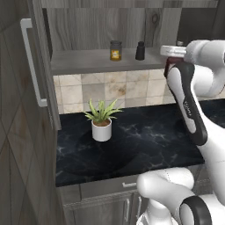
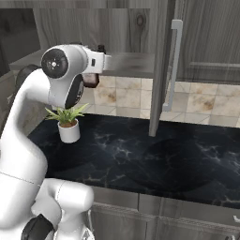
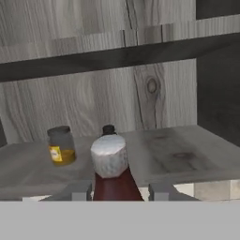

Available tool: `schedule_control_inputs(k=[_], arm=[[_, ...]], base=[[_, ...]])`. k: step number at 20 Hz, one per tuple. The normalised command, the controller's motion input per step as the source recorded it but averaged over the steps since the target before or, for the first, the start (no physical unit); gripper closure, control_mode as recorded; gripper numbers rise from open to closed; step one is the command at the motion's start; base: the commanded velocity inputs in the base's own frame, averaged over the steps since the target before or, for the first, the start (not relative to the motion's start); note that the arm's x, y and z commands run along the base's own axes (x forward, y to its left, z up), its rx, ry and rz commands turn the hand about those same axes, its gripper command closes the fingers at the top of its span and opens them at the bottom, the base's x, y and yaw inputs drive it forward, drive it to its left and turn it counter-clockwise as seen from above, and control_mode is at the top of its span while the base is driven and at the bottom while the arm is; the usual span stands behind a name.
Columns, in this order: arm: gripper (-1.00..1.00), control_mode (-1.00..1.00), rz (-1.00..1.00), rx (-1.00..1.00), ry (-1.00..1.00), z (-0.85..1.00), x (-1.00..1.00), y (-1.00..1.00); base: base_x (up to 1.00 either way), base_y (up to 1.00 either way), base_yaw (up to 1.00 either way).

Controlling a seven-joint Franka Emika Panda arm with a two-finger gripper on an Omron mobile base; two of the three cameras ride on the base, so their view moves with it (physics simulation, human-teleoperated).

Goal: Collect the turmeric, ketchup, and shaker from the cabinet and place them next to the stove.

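Red-brown and rigid, the ketchup (image 3: 116,185) is sitting between the fingers (image 3: 80,191) in the hand view, its pale cap closest to the lens and its shoulders widening below. It is probably the heaviest of the three items, hard and smooth, so it could be slipping if pinched at the narrow neck; taking it around the broader body is looking like the safer hold. The fingers are standing close against either side of the bottle, apparently gripping it, though the contact itself is lying below the picture's edge.

In the left base view the arm is reaching high to the right end of the cabinet (image 1: 88,61) shelf, forearm rising steeply and the wrist turned level towards the shelf front. The turmeric (image 1: 115,51) and the shaker (image 1: 140,51) are standing upright on that shelf, apart from each other. Below, a potted plant (image 1: 102,121) is resting on the black marbled tabletop (image 1: 145,145).
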Motion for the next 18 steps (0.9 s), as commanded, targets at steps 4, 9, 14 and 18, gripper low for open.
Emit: schedule_control_inputs(k=[4, 9, 14, 18], arm=[[1.00, -1.00, 0.04, 0.00, 0.03, 0.03, -0.89, 0.03], [1.00, -1.00, 0.04, 0.00, 0.01, 0.00, -0.93, 0.08], [1.00, -1.00, 0.03, 0.00, 0.00, 0.03, -0.78, 0.09], [1.00, -1.00, 0.01, 0.00, 0.00, 0.02, -0.38, 0.13]], base=[[0.00, 0.00, 0.00], [0.00, 0.00, 0.00], [0.00, 0.00, 0.00], [0.00, 0.00, 0.00]])
